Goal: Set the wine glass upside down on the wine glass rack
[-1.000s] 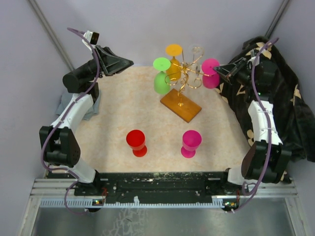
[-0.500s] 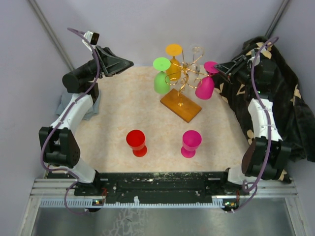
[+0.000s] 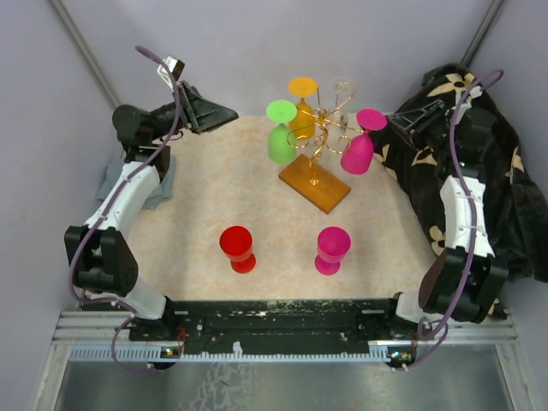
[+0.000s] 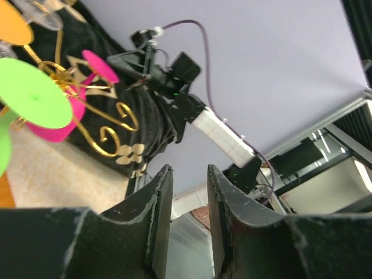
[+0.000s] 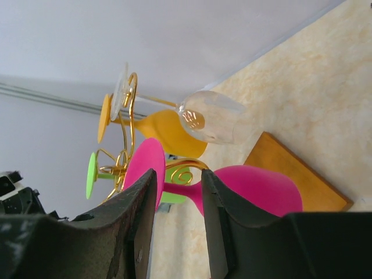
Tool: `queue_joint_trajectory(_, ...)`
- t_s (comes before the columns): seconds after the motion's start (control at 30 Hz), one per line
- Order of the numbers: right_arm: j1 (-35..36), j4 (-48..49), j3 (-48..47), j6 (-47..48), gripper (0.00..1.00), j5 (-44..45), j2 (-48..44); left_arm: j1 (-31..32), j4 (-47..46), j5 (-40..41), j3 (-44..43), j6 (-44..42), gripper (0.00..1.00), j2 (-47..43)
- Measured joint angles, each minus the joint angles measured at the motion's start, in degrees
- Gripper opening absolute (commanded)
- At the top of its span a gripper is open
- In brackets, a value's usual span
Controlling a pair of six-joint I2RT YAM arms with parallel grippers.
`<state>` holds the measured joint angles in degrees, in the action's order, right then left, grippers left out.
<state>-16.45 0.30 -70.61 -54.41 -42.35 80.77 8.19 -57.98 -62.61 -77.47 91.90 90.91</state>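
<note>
The gold wire wine glass rack (image 3: 322, 128) stands on its amber base (image 3: 314, 185) at the back middle of the table. A pink wine glass (image 3: 358, 152) hangs upside down from the rack's right arm, its foot (image 5: 141, 168) on the wire and its bowl (image 5: 256, 186) below. My right gripper (image 3: 401, 120) is just right of it, open and clear of the glass; the stem shows beyond its fingertips (image 5: 145, 192). My left gripper (image 3: 228, 114) hovers left of the rack, open with nothing between its fingers (image 4: 163, 192).
Green (image 3: 280, 141), orange (image 3: 301, 120) and clear (image 5: 212, 122) glasses also hang on the rack. A red glass (image 3: 237, 248) and a magenta glass (image 3: 332, 249) stand on the table in front. A black patterned cloth (image 3: 484, 180) lies at right, a grey cloth (image 3: 163, 187) at left.
My right gripper opened and drew back to the right, leaving the pink glass hanging bowl-down on the rack. My left arm shifted slightly down and right.
</note>
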Motion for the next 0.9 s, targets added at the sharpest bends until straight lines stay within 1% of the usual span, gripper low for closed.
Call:
queue_joint_trajectory(0.07,-0.37,-1.99,0.0,0.7,0.37,1.4,-1.9,-0.09,9.22,-0.44,-0.7,-6.58,0.36,-0.85)
queue_joint_trajectory(0.13,-0.61,-4.04,0.0,1.68,0.37,2.69,-4.31,-0.09,21.92,-0.17,-2.71,-15.45,0.37,-1.75)
queue_joint_trajectory(0.23,-0.61,-7.21,-0.46,3.41,0.37,4.37,-8.52,-0.09,40.13,1.75,-6.69,-28.09,0.37,-2.67)
queue_joint_trajectory(0.3,-0.61,-7.74,-0.85,4.09,0.37,4.87,-10.6,-0.09,50.56,3.65,-8.96,-35.82,0.37,-3.17)
queue_joint_trajectory(0.4,-0.61,-8.15,-1.07,4.76,0.37,5.01,-13.64,0.42,65.59,8.79,-10.88,-47.1,0.37,-4.31)
queue_joint_trajectory(0.47,-0.59,-8.26,-1.07,5.03,0.37,5.01,-15.19,0.92,73.13,12.94,-11.02,-52.74,0.37,-4.98)
queue_joint_trajectory(0.57,-0.42,-8.33,-1.07,5.42,0.37,4.98,-16.63,3.8,85.42,21.0,-10.91,-61.33,0.37,-5.55)
queue_joint_trajectory(0.6,-0.22,-8.35,-1.07,5.46,0.37,4.96,-16.9,4.02,86.01,21.44,-10.88,-61.77,0.37,-5.55)
queue_joint_trajectory(0.7,-0.15,-8.44,-1.07,5.66,0.37,4.96,-17.09,7.52,92.61,28.04,-8.31,-66.64,0.36,-7.17)
queue_joint_trajectory(0.9,-0.15,-8.44,-1.03,5.73,0.37,4.9,-17.33,12.74,102.9,38.69,-2.05,-72.13,0.35,-13.51)
